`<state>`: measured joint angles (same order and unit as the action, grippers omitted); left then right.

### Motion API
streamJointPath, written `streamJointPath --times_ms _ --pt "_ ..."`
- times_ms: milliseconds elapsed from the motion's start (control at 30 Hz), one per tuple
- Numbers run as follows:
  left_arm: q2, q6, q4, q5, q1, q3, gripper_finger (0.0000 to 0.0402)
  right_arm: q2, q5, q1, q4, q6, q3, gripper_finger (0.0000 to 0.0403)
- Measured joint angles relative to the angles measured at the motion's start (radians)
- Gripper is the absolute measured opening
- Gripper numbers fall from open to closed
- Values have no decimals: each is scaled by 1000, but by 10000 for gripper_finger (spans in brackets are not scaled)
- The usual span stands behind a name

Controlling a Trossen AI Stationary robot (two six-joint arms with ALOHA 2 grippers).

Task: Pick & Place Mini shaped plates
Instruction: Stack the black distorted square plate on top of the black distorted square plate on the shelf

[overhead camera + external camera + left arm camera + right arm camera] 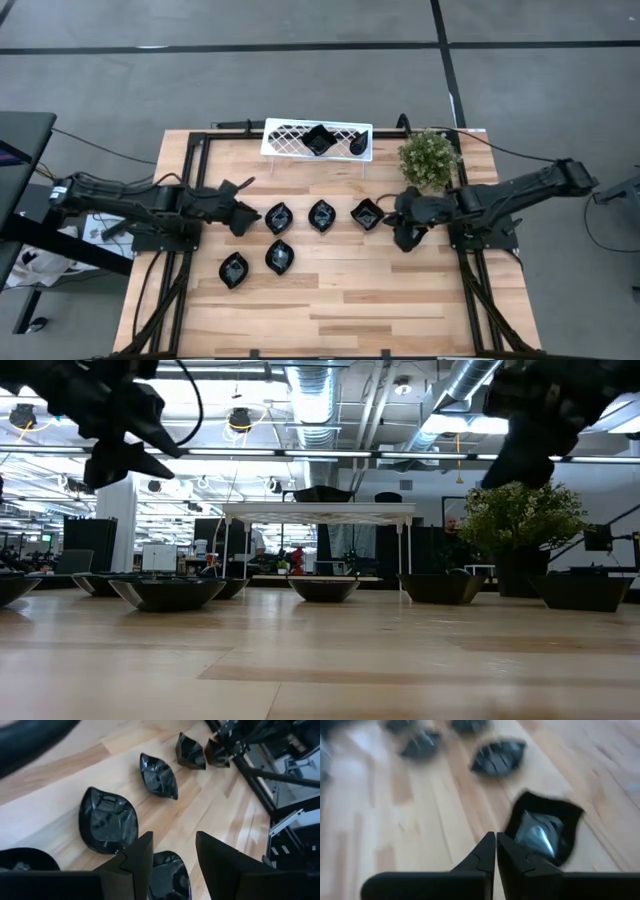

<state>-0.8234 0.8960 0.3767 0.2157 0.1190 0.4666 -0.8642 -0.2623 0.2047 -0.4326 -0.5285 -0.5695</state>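
Seven glossy black mini plates lie flat on the wooden table (330, 300): leaf shapes (278, 217) (321, 214) and a square one (367, 213) in a row, and two leaf shapes (233, 270) (280, 256) nearer. Two more rest on the white lattice rack (290, 138): a square one (318, 140) and a teardrop (357, 146). My left gripper (247, 214) (172, 855) hangs open above the table, left of the row. My right gripper (396, 218) (496, 845) is shut and raised just right of the square plate (545, 827).
A small green bushy plant (430, 158) in a dark pot stands at the back right, close behind my right arm. The rack stands on thin legs (320, 510) at the far middle edge. Bare wood lies along the near half of the table.
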Motion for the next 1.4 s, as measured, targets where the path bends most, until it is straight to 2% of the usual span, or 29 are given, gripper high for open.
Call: streamJointPath --times_ms 167,300,500,600,767,1000,1400 --pt "107 -27 -3 26 -21 -46 150 -146 1 -45 -176 -19 -117 25" --pt "179 -70 0 28 -33 -71 150 -245 6 -107 -234 -20 -186 38" --pt "253 -205 -2 28 -33 -72 150 -343 138 -227 -265 -23 -234 62" --pt "282 -281 -2 28 -33 -72 150 -369 161 -267 -266 -23 -237 75" --pt "311 -294 -1 28 -33 -72 150 -375 195 -311 -264 -26 -238 107" --pt "312 -298 0 28 -33 -71 150 -425 222 -332 -277 -131 -238 150" --pt "313 -324 0 27 -33 -71 150 -561 214 -368 -212 -135 -238 151"
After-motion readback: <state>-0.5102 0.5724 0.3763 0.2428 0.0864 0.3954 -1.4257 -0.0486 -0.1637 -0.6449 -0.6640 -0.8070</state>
